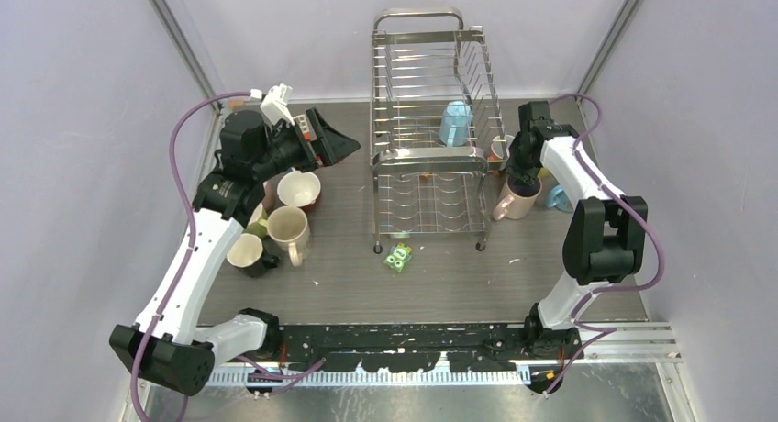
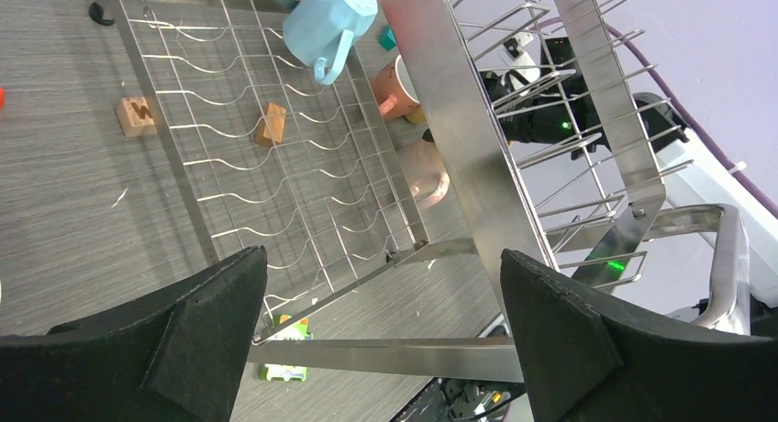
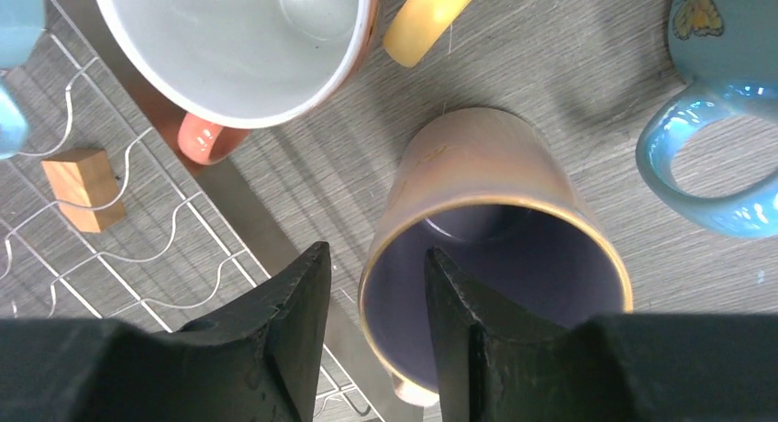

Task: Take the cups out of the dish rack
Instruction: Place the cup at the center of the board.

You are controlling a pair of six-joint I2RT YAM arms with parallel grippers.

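Note:
The silver wire dish rack stands at the middle back. A light blue cup sits in it and also shows in the left wrist view. My left gripper is open and empty, left of the rack and facing it. A pale pink cup stands on the table right of the rack. My right gripper is above it, open, with one finger inside the rim and one outside of the pink cup. Dark red, cream and black cups stand at the left.
Beside the pink cup stand a salmon mug, a yellow mug's handle and a light blue butterfly mug. Wooden blocks lie under the rack. A green packet lies in front of it.

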